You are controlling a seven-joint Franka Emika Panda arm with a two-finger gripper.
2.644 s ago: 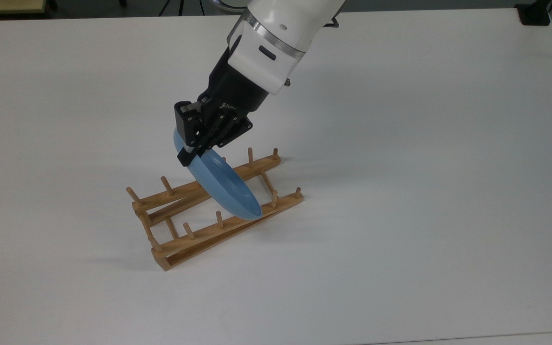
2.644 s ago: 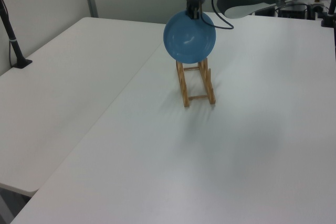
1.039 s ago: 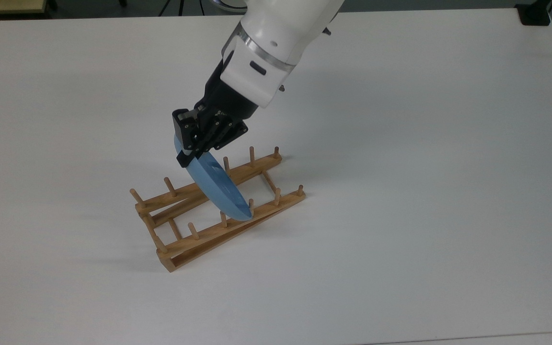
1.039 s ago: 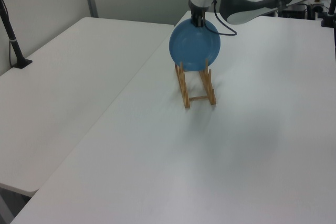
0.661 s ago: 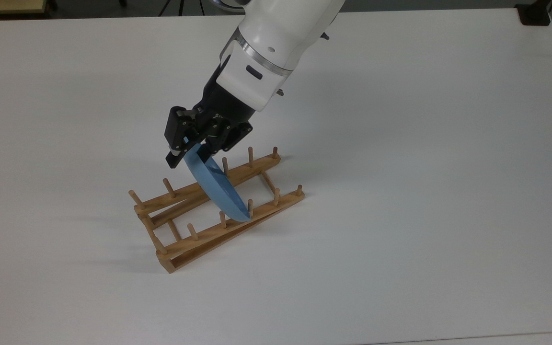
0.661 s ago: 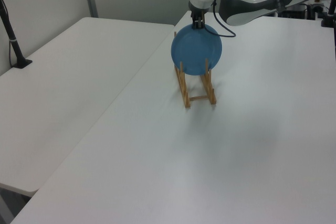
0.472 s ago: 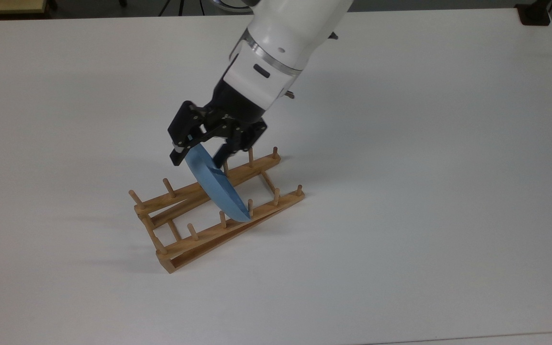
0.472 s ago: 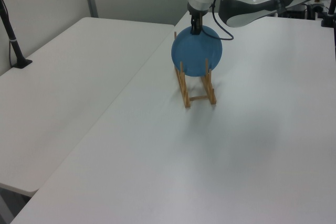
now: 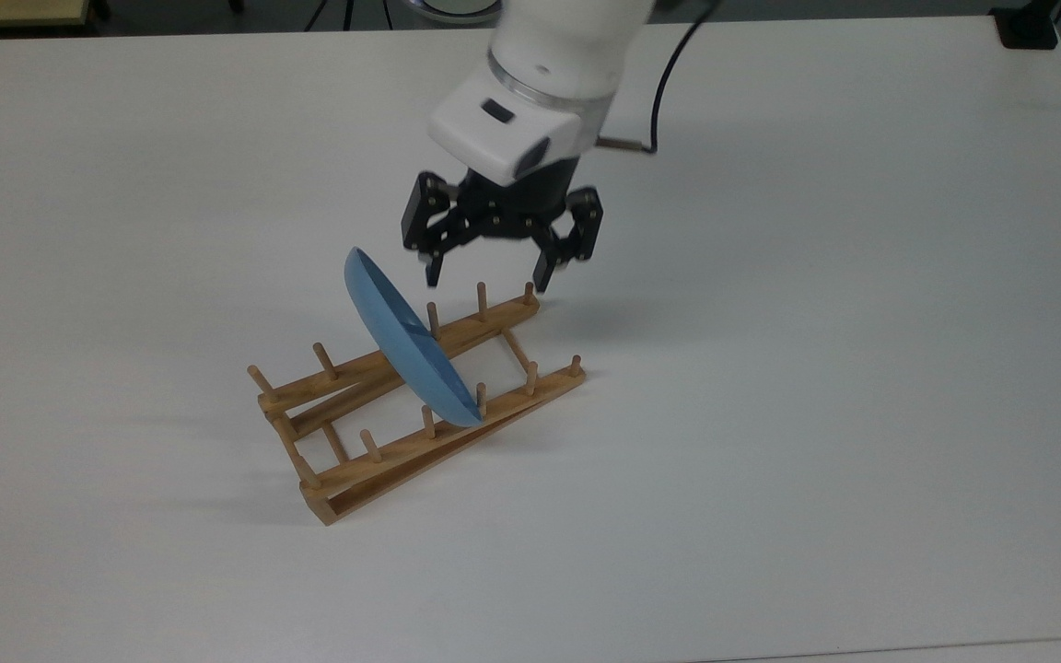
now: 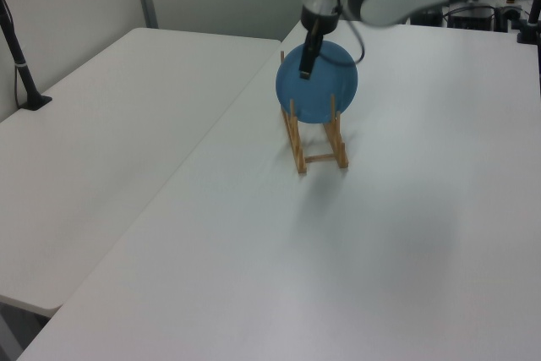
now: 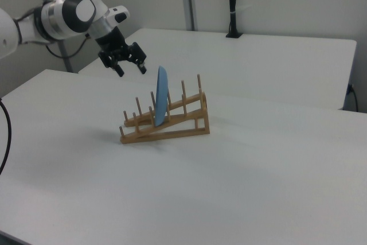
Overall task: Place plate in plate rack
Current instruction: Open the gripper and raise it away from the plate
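The light-blue plate (image 9: 406,345) stands on edge in the wooden plate rack (image 9: 374,460), tilted and leaning between the pegs near the middle of the rails. My gripper (image 9: 487,274) hangs open above the rack's far end, to the top view's right of the plate's upper rim and clear of it, holding nothing. In the right view the plate (image 11: 161,102) stands upright in the rack (image 11: 178,124) and the gripper (image 11: 131,72) is up and to the right view's left of it. In the left view the plate (image 10: 325,95) faces the camera above the rack (image 10: 319,158).
White table (image 9: 816,414) stretches wide around the rack. A second white table (image 10: 110,124) adjoins it, carrying a black clamped post (image 10: 25,82). A black mount (image 9: 1028,28) sits at the top view's far right corner. The arm's cable (image 9: 669,64) hangs behind the wrist.
The gripper lowered the plate into the rack, opened and let it go, then swung to the top view's right. The plate stays standing between the pegs.
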